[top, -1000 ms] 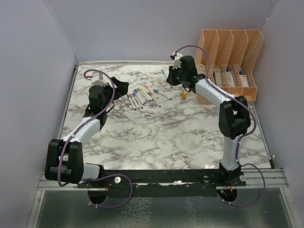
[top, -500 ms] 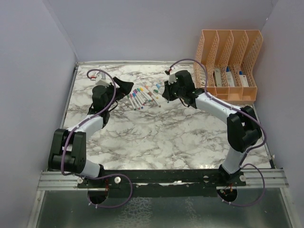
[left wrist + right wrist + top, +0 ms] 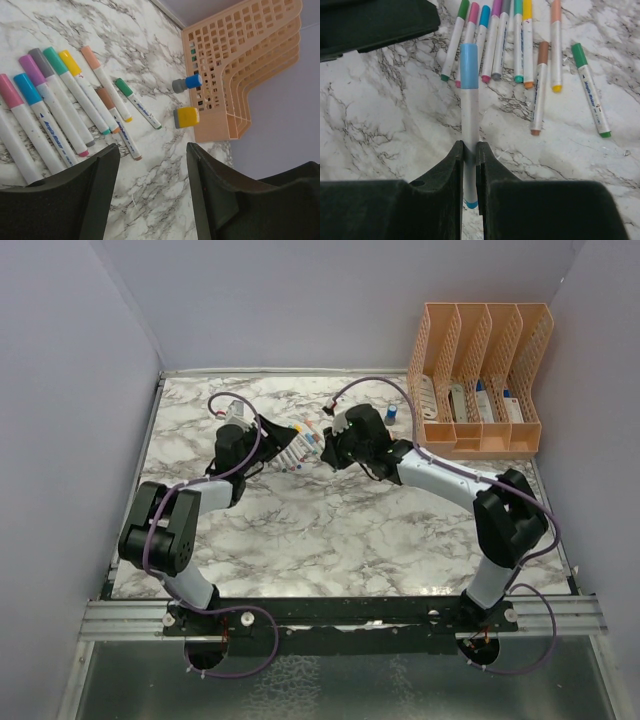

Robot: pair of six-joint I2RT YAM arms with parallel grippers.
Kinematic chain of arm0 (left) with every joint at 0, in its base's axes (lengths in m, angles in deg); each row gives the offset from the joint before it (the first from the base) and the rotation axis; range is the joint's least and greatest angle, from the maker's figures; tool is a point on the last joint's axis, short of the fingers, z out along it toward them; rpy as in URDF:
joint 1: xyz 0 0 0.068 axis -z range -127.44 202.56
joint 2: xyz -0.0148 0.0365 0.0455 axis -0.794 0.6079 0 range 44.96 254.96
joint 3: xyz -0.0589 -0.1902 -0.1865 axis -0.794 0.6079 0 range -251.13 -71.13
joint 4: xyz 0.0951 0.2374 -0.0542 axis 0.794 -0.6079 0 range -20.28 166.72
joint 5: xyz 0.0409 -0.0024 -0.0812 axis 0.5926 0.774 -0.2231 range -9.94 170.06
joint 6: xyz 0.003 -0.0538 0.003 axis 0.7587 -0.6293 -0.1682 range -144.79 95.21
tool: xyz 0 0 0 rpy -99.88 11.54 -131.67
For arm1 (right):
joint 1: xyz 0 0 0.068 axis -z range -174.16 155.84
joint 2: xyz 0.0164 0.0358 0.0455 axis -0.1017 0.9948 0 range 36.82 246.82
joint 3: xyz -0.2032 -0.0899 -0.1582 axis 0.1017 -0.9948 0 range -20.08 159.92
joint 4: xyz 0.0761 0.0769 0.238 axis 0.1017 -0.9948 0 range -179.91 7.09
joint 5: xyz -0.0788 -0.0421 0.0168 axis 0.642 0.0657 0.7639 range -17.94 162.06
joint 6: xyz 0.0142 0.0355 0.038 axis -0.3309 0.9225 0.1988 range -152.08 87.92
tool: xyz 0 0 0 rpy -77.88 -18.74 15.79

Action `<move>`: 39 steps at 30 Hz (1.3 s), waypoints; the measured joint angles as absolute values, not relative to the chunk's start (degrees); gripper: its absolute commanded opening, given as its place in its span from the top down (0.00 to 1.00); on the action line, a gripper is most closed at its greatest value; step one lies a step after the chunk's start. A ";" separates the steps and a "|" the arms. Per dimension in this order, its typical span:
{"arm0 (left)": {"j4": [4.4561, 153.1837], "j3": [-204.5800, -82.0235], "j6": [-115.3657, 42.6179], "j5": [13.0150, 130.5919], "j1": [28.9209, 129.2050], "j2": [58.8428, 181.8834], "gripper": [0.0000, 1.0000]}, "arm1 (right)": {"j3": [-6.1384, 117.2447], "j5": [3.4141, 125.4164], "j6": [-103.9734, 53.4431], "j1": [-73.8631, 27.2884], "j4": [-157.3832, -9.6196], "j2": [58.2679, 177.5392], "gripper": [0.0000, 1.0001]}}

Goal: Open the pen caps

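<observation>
My right gripper (image 3: 470, 147) is shut on a white pen (image 3: 469, 120). The pen's light blue cap (image 3: 469, 65) sticks out ahead of the fingers, above the marble. Beyond it, several capped pens (image 3: 520, 45) lie in a row, with caps in green, pink, blue, purple, grey, teal, yellow and orange. My left gripper (image 3: 152, 160) is open with only marble between its fingers, and the same pen row (image 3: 65, 100) lies to its left. From above, the left gripper (image 3: 283, 436) and right gripper (image 3: 325, 447) face each other over the pens (image 3: 303, 443).
An orange file organiser (image 3: 480, 370) stands at the back right of the marble table (image 3: 330, 530). A small blue cylinder (image 3: 187, 82) and a yellow block (image 3: 186, 117) lie to the left of the organiser (image 3: 240, 65). Grey walls enclose the table.
The right gripper, still holding the pen, has come left and nearer from the back. The left gripper has moved right towards it, and its jaws have narrowed.
</observation>
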State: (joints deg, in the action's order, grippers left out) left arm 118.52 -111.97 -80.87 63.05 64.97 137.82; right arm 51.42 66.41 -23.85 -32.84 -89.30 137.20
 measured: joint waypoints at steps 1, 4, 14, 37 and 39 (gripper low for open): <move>118.93 -112.06 -81.33 62.90 65.43 138.49 0.43 | 51.45 66.38 -23.68 -33.16 -89.06 137.35 0.99; 120.59 -112.74 -82.88 62.57 66.80 140.53 0.44 | 51.69 66.38 -23.04 -33.75 -88.84 138.23 0.99; 125.82 -114.25 -86.64 62.11 69.80 144.90 0.48 | 53.06 66.36 -22.26 -34.39 -88.84 140.87 0.99; 128.79 -114.86 -88.10 61.34 70.32 146.17 0.70 | 53.89 66.28 -22.26 -35.68 -88.36 140.87 0.99; 128.99 -114.86 -88.12 61.30 70.32 146.23 0.71 | 53.89 66.28 -22.26 -35.70 -88.34 140.87 0.99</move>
